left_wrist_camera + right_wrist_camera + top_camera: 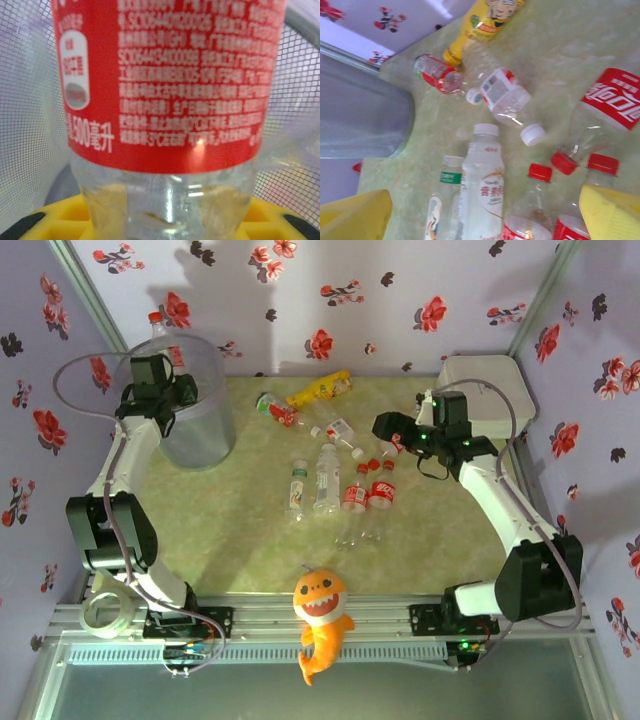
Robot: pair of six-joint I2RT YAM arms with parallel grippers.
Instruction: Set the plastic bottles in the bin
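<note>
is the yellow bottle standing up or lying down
Lying down. The yellow bottle rests flat on its side on the table, its length running along the surface rather than pointing up.

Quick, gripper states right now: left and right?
Left gripper: closed on a red-labelled bottle, over the bin.
Right gripper: open, holding nothing.

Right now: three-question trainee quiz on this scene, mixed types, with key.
1. True or false: the left gripper is shut on a red-labelled clear plastic bottle at the mouth of the round translucent grey bin.
2. The right gripper is: A) open above the scattered bottles; B) shut on a yellow bottle; C) inside a box.
3. Fill in: the plush toy fish is coloured ____.
Key: 1 true; 2 A; 3 orange.
</note>
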